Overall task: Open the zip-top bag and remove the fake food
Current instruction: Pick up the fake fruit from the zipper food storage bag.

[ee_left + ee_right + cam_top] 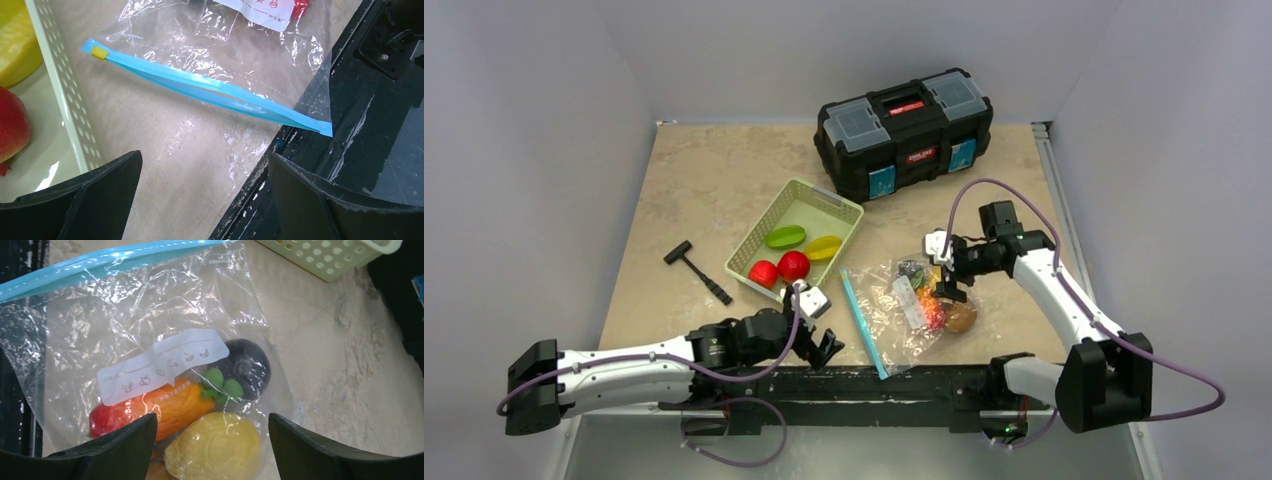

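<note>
Left wrist view: the left claw [205, 175] is starting to close, still wide open and empty over the table [165, 135], beside the zip-top bag [280, 65]. The right claw [212, 440] is being held released over the fake food [175, 405], which is lying inside the bag near the basket [325, 255].

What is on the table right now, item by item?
toolbox: one, black with red and teal trim, far middle of table
basket: one, pale green, centre-left
fake food in basket: four; two red, one green, one yellow
hammer: one, black, left of basket
zip-top bag: one, clear with teal zip strip, near edge, right of centre
fake food in bag: at least four; red, orange, yellow, dark purple
paper slip: one, white, inside bag
left gripper: open, by the bag's zip edge
right gripper: open, over the bagged food
</note>
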